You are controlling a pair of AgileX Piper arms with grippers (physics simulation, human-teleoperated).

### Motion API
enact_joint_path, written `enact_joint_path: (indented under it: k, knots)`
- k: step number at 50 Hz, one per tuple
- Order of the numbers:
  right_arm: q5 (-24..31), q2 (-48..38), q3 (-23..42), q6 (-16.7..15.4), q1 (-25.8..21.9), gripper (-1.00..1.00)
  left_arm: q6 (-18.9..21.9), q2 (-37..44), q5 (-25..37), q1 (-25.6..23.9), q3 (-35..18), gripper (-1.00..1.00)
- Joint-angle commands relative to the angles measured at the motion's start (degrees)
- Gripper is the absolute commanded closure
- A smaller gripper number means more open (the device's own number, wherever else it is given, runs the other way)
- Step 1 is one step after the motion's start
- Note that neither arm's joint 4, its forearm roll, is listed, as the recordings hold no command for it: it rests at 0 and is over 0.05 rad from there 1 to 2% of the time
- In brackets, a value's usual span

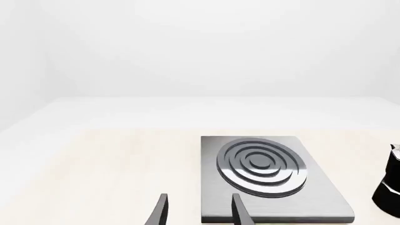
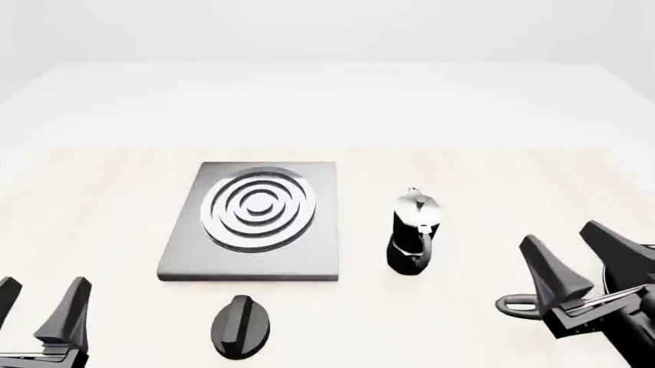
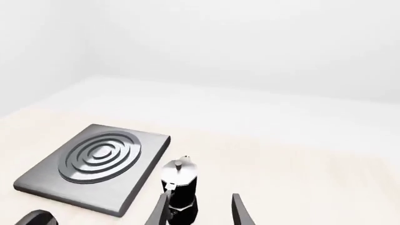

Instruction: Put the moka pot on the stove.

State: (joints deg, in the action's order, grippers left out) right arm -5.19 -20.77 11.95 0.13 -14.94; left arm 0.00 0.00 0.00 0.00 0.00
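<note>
The moka pot (image 2: 415, 231) stands upright on the table just right of the stove (image 2: 256, 218), apart from it. It has a silver top, a black lower body and a handle facing the near side. It also shows in the right wrist view (image 3: 181, 187) and at the edge of the left wrist view (image 1: 391, 185). The stove, a grey plate with silver rings, shows in the left wrist view (image 1: 269, 176) and the right wrist view (image 3: 93, 164). My right gripper (image 2: 573, 257) is open and empty, to the right of the pot and nearer. My left gripper (image 2: 41, 307) is open and empty at the near left.
A black oval knob (image 2: 241, 327) lies on the table in front of the stove's near edge; its edge shows in the right wrist view (image 3: 34, 218). The pale table (image 2: 123, 176) ends at a white far edge.
</note>
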Motion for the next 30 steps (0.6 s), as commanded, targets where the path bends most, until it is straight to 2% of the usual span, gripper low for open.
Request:
enact_joint_path:
  k: [1,23,30]
  knots:
    - [-3.74,-7.53,1.59,-0.16,-3.39,-1.0,0.0,0.0,0.0,0.0,0.0,-1.0]
    - [-19.0,-26.03,0.66,1.11,-7.24,-1.0,0.0,0.0,0.0,0.0,0.0,-1.0]
    - [-20.99,-29.06,0.59,1.24,-7.94,-1.0,0.0,0.0,0.0,0.0,0.0,-1.0]
